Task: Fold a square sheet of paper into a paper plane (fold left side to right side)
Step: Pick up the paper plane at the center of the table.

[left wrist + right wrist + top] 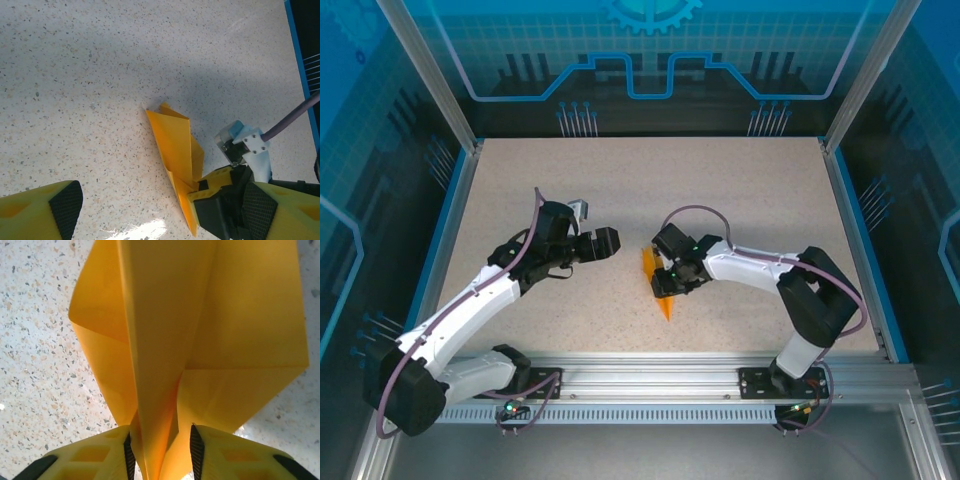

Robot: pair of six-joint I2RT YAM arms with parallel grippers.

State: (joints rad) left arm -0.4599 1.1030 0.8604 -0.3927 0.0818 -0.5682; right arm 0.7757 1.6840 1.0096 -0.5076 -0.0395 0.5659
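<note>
One orange paper plane (650,265) sits near the middle of the speckled surface (720,190), its pointed tip toward the near edge. The right end effector (666,286) is closing on it, pads (196,452) still apart on either side of the centre crease. The left end effector (612,241) stands wide open to its left, apart from the paper.

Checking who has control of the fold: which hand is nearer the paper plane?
Right. The right hand is closing on the paper plane near its narrow end; the left hand is open, off to its left, not touching it.
</note>
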